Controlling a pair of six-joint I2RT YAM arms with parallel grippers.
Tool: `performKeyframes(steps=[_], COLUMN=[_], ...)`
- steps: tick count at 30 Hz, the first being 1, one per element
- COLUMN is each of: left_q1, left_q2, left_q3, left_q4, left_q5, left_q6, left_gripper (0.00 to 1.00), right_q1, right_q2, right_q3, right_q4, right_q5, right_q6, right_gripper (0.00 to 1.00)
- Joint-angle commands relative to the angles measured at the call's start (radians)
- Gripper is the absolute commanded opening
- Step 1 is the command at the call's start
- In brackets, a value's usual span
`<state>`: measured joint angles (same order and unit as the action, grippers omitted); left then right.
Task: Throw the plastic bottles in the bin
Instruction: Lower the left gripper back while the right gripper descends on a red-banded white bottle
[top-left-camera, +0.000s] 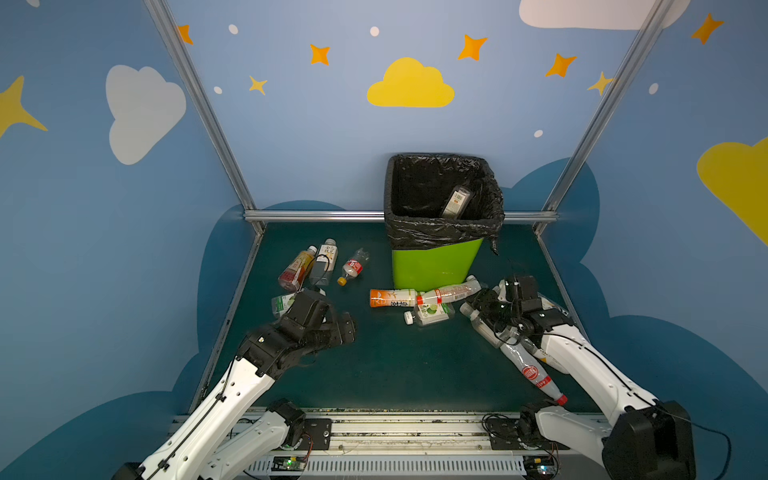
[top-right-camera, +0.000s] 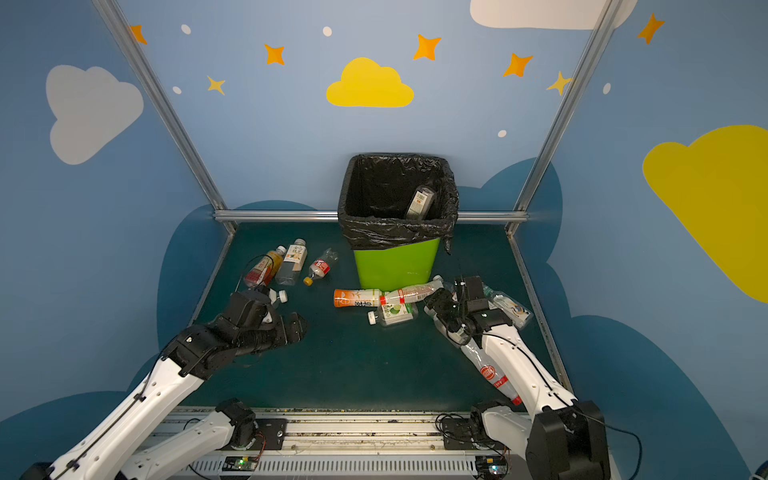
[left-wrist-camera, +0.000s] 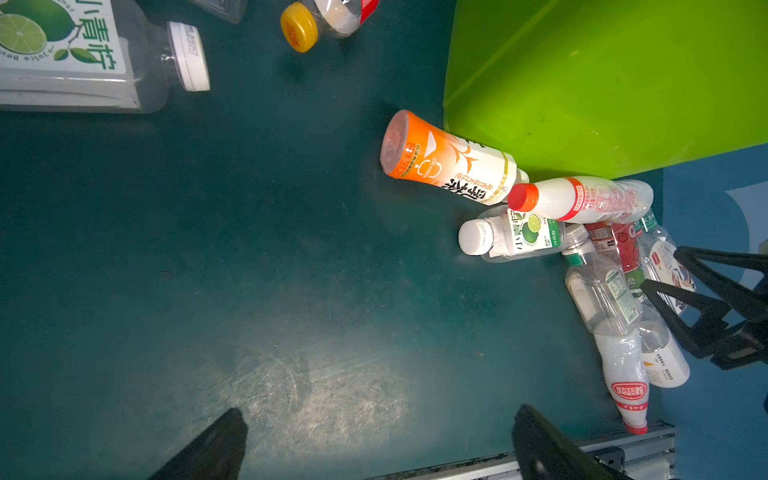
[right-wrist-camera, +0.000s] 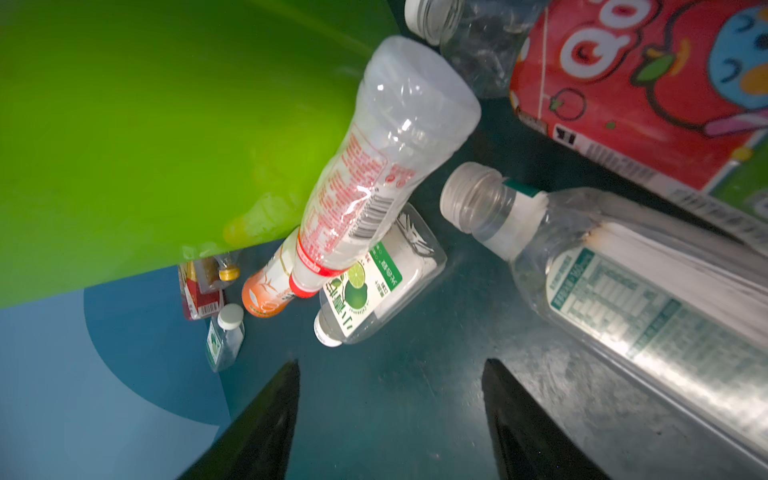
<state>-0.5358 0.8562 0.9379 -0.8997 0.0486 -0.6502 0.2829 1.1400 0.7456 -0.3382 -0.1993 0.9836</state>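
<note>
Hovering our right gripper (right-wrist-camera: 391, 365) over bottles (top-left-camera: 451, 292) by the bin (top-left-camera: 432, 266).
Jaws partly open for a grab, empty; left gripper (left-wrist-camera: 380, 411) gaping, empty.

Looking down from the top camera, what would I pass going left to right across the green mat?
Amber juice bottle → white-labelled clear bottle → yellow-capped bottle → lime-green bin → long red-capped bottle.

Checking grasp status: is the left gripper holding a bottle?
No, in its wrist view the left gripper stands wide open with nothing inside it.
</note>
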Motion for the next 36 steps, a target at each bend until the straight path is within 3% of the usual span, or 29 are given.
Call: performKeyframes(steps=[1,9,36], left_q1=[-0.002,-0.001,0.008], left_q2=[0.01,0.042,0.135], left_q3=[0.035,0.057,0.137], left_q4=[0.006,0.003,-0.016], left_q5=[0.011,0.016,0.031], left_q6=[0.032,0.066,0.122], left_gripper=[1.0,1.0,1.0], right_q1=[-0.005,-0.006,-0.002], right_q2=[0.037,0.146,0.436], right_q3=[-0.009,0.0,0.015], right_q4=[0.09,0.168,0.573], right_q5=[0.051,0.061,0.039], right_q6=[0.057,0.105,0.241], right_gripper=[0.71,0.78,0.76])
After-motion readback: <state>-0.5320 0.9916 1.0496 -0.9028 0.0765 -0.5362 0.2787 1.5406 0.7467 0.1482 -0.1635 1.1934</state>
